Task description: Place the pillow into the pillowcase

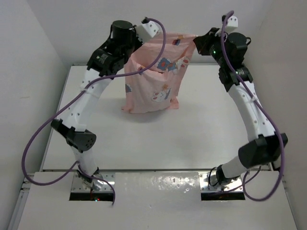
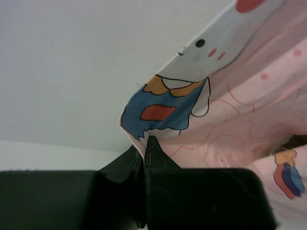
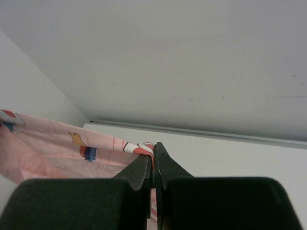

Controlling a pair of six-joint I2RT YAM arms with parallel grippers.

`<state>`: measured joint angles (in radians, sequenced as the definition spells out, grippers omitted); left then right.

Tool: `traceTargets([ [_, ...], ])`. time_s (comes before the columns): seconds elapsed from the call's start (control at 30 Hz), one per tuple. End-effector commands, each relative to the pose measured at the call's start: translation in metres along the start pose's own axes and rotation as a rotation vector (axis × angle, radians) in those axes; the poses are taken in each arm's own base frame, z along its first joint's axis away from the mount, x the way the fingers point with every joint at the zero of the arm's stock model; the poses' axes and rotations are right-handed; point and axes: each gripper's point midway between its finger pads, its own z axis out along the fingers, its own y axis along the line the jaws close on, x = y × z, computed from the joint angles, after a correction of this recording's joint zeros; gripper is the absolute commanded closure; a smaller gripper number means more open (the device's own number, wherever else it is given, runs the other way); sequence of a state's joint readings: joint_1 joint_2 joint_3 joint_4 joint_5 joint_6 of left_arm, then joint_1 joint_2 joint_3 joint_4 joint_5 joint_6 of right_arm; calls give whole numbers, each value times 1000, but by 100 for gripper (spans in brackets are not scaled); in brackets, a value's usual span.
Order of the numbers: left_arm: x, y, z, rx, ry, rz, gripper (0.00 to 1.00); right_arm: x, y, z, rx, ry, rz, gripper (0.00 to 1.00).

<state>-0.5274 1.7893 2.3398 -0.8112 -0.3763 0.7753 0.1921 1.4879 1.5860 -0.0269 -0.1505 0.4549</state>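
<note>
Two closed end effectors, left end effector (image 2: 145, 146) and right end effector (image 3: 153, 151), each pinched one top corner of the pillowcase (image 1: 152, 81), which hung long axis down between them, lower end apparently on the table (image 1: 158, 143); pillow unseen, likely inside.

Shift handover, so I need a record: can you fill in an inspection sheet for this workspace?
Surface: white table, matte.
Job's things: pillowcase hangs between the arms, held by its top corners, lower end at or near the table; pillow not seen on its own.
Clutter: nothing seen.
Grippers: left gripper fingers shut on the pillowcase edge; right gripper likewise.
Cables: purple cables loop along both arms.
Surroundings: plain white walls.
</note>
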Motion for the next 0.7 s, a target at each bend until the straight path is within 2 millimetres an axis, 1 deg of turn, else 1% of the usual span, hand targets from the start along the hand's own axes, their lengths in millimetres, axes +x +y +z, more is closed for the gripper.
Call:
traceTargets([
  [0.0,-9,37,26,-204,-35,-48,100,-86,0,13,-65,-249,139,100],
  [0.03,-4,37,42,-223,-25,-58,100,-70,-14,37,-48,-222,173,100],
  [0.07,-4,44,48,-252,-34,-73,100,-97,-10,41,-70,-278,182,100],
  [0.1,-4,58,57,-310,-57,-107,100,-106,-16,50,-69,-299,221,100],
  [0.13,-4,62,69,-338,-66,-126,100,-115,-24,71,-75,-327,238,100],
  [0.17,-3,70,75,-372,-79,-151,100,-121,-29,81,-76,-348,256,100],
  [0.2,-6,94,81,-456,-133,-223,100,-133,-36,88,-72,-385,296,100],
  [0.23,-11,107,80,-492,-173,-263,100,-148,-42,100,-84,-439,311,100],
  [0.27,-18,122,78,-532,-234,-327,100,-161,-50,100,-92,-491,348,100],
  [0.3,-30,135,70,-557,-296,-357,100,-175,-52,96,-99,-543,359,100],
  [0.33,-44,141,63,-547,-365,-366,100,-184,-55,90,-100,-572,365,100],
  [0.37,-55,144,57,-534,-422,-387,100,-200,-52,76,-122,-631,325,100],
  [0.4,-67,153,42,-534,-476,-394,100,-204,-48,68,-129,-645,296,100],
  [0.43,-77,151,40,-501,-519,-386,100,-188,-55,70,-99,-616,275,100],
  [0.47,-80,145,40,-457,-530,-378,100,-207,-41,47,-106,-654,193,100],
  [0.5,-82,139,41,-421,-531,-359,100,-208,-36,41,-111,-647,167,100],
  [0.53,-85,126,45,-352,-536,-331,100,-192,-35,44,-119,-594,129,100],
  [0.57,-75,103,56,-259,-476,-295,100,-196,-23,31,-143,-584,98,100],
  [0.6,-66,83,65,-189,-434,-267,100,-189,-17,27,-168,-559,73,100],
  [0.63,-57,63,72,-117,-397,-247,100,-141,-19,36,-212,-431,53,100],
  [0.67,-38,38,80,-35,-318,-205,100,-124,-9,31,-263,-400,-2,100],
])
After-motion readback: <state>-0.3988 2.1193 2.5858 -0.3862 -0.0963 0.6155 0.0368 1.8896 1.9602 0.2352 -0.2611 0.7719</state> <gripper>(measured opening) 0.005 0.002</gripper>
